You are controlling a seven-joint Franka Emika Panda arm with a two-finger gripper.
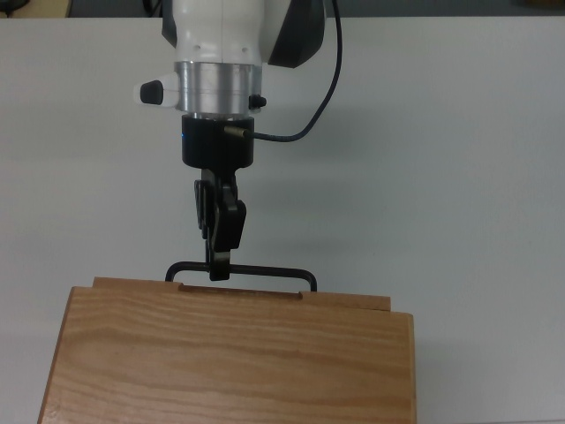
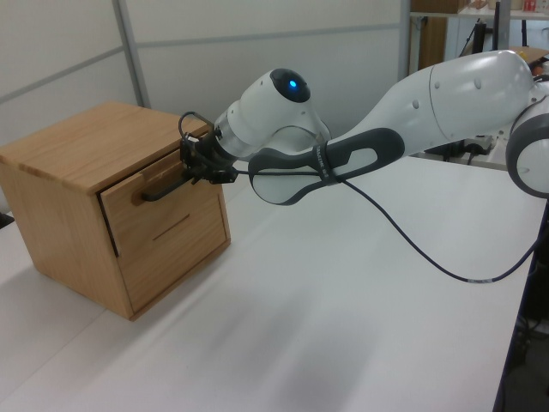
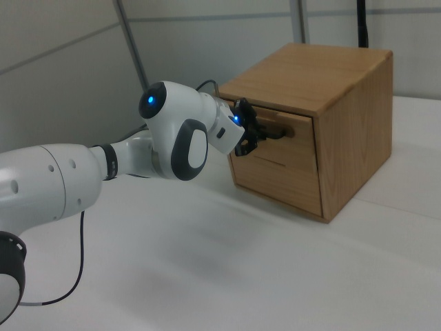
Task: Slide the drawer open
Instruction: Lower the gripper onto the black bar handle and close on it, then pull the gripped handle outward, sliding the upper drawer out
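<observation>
The robot's jaws are pinched on the thin black bar handle point(image 1: 240, 269) at the front of the drawer point(image 2: 167, 225), gripping it left of its middle in the top view. The gripper point(image 1: 218, 265) points at a slant down toward the drawer front.

The drawer sits in a wooden box casing point(image 2: 60, 150) on a white table point(image 2: 326, 326). It is only slightly open. In the top view a narrow strip of the drawer's upper edge shows beyond the casing's top. In the left view a thin dark gap runs down the front panel's left side. Judging by this, the pull has begun but most of the travel is left; the inside of the drawer cannot be seen.

Behind the gripper, a black wrist and silver ring lead into the white arm point(image 2: 446, 94). The arm reaches nearly level across the table from the left view's right, with a black cable point(image 2: 412, 249) hanging under it. In the right view the arm comes from the left, wrist level with the handle.
</observation>
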